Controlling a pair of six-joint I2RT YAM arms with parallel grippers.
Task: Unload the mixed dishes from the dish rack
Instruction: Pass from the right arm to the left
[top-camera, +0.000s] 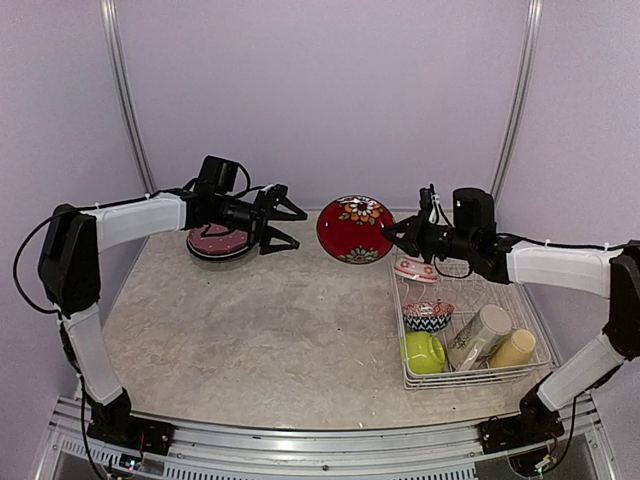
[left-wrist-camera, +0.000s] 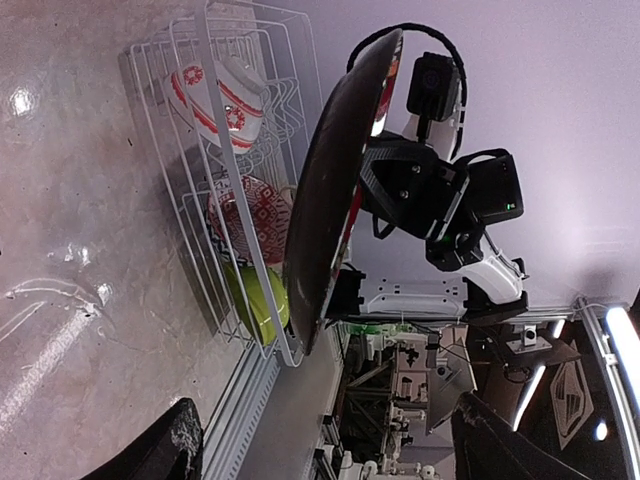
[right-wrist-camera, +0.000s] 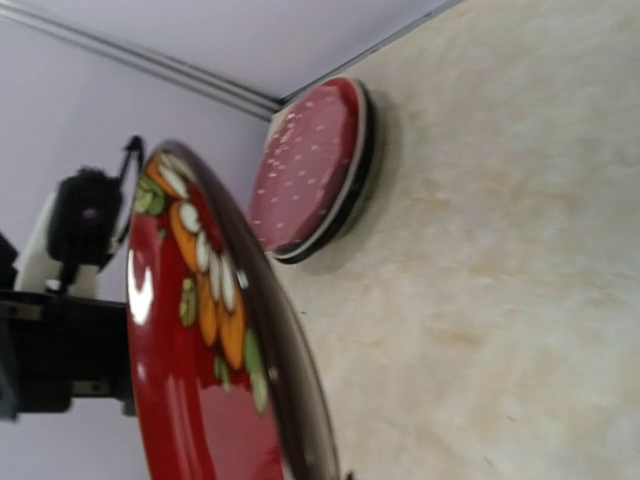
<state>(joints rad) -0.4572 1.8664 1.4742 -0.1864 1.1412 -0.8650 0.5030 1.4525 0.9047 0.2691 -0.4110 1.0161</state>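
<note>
My right gripper (top-camera: 398, 236) is shut on the rim of a red flower-painted plate (top-camera: 354, 228), which it holds upright above the table, left of the dish rack (top-camera: 470, 382). The plate (right-wrist-camera: 190, 330) fills the left of the right wrist view and shows edge-on (left-wrist-camera: 330, 180) in the left wrist view. My left gripper (top-camera: 300, 230) is open and empty, its fingers (left-wrist-camera: 170, 450) pointing at the plate from a short way off. In the rack lie a red-patterned bowl (top-camera: 415, 268), a blue-chevron bowl (top-camera: 428, 315), a lime-green bowl (top-camera: 423, 352), a cream mug (top-camera: 480, 335) and a yellow mug (top-camera: 513, 348).
A stack of plates (top-camera: 218, 242) with a dark red spotted one (right-wrist-camera: 315, 170) on top sits on the table at the back left, just under my left wrist. The marbled tabletop (top-camera: 270, 340) stretches between the stack and the rack. Purple walls close the back and sides.
</note>
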